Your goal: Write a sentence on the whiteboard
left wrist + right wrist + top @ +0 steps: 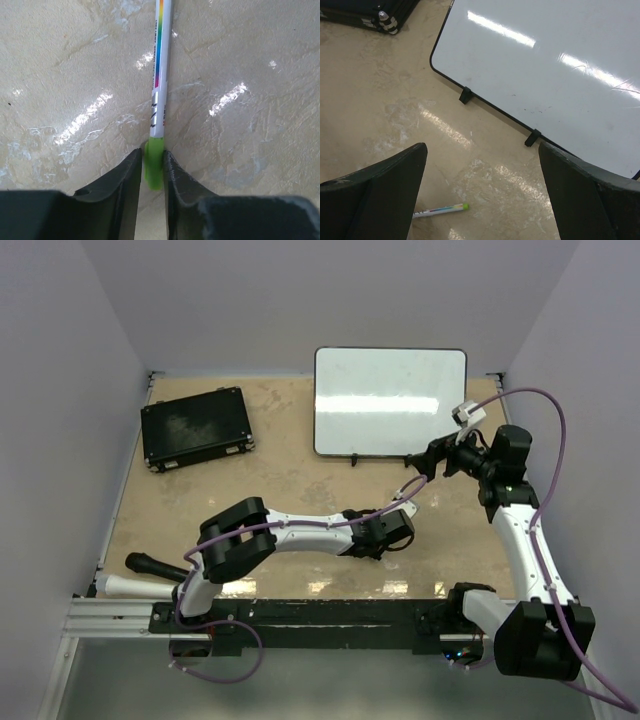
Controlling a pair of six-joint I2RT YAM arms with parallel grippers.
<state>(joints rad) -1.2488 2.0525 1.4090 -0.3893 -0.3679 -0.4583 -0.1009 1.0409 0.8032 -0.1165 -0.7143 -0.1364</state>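
Pinching the green-capped white marker [159, 90], probably: left gripper [152, 161]; right gripper [482, 150] sits spread wide by glossy white whiteboard [545, 65].

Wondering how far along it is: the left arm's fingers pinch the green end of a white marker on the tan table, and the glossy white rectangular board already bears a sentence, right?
No: the glossy white rectangular board is blank, only glare and smudges, as the right wrist view shows. The left fingers do pinch the white marker by its green end.
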